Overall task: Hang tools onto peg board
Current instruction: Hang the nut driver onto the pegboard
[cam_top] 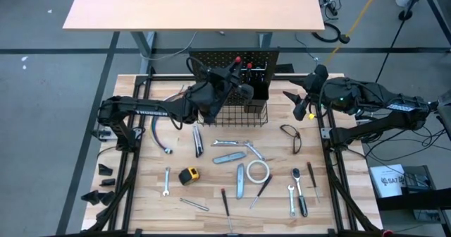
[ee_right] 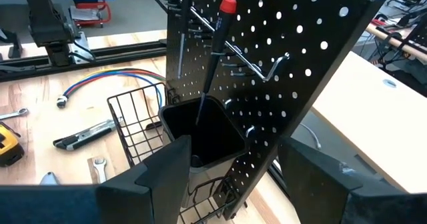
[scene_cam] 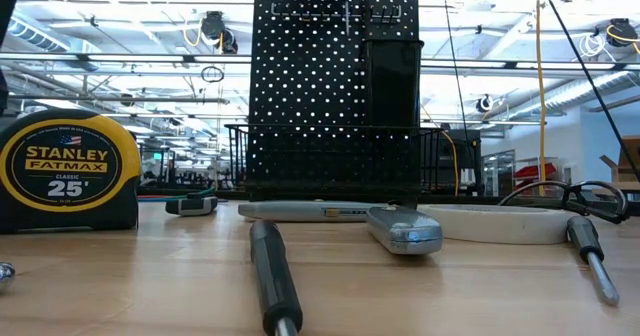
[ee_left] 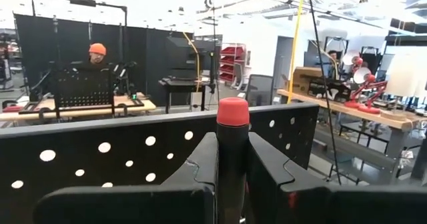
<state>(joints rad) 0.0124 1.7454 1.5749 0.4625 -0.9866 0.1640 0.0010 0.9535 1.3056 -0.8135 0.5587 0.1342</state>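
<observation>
- Nearest the lens in the left wrist view, the left gripper (ee_left: 232,177) has its two dark fingers (ee_left: 193,171) pressed against a screwdriver (ee_left: 232,151) with a dark shaft and a red cap, held upright just in front of the top edge of the peg board (ee_left: 100,151); the tip is hidden below the fingers.
- From above, that gripper (cam_top: 236,78) sits over the wire basket (cam_top: 243,113) at the board's base, near the table's far edge.
- The right gripper (ee_right: 233,164) stands partly open and holds nothing; it hovers near the table's far right edge (cam_top: 299,103), beside the board.
- In the right wrist view, one red-capped screwdriver (ee_right: 215,57) stands tilted in the black cup holder (ee_right: 200,134); its tip is lost in the dark interior.
- Hooks on the board are hard to make out in the high view.
- On the table (cam_top: 141,202), counted from above: one yellow-black tape measure (cam_top: 189,175), one white tape roll (cam_top: 258,171), three grey utility knives (cam_top: 230,157), about four silver wrenches (cam_top: 166,180) and several loose screwdrivers (cam_top: 225,201); thin tools near the front edge blur together.
- A blue and red cable (cam_top: 159,135) lies near the left edge.
- A person in an orange hat (ee_left: 97,49) appears beyond the table.
</observation>
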